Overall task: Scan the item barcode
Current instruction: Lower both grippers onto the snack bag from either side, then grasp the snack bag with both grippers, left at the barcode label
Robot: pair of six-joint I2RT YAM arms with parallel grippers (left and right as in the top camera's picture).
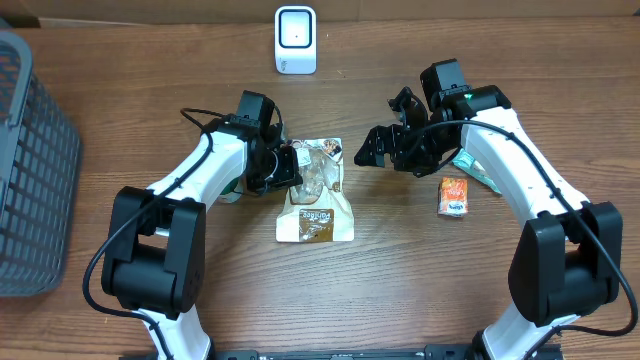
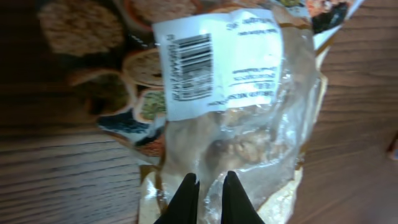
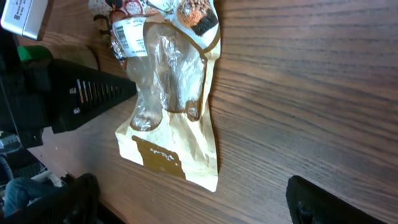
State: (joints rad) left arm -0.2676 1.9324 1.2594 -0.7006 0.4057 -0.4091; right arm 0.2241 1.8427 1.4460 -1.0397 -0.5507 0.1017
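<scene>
Left jaws, closed, seem to pinch the clear film of the snack bag (image 1: 316, 200) lying mid-surface, its barcode (image 2: 189, 68) facing up. Right jaws hang open just right of it. Pickup looks in hand. Next, the bag needs lifting and its label turned toward the scanner (image 1: 295, 40) at the far edge.

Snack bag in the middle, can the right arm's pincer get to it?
Probably yes. The right pincer is open and sits just beside the snack bag, with only bare table between them. The left pincer is shut on the bag's top, so the right one would need the free side.
</scene>
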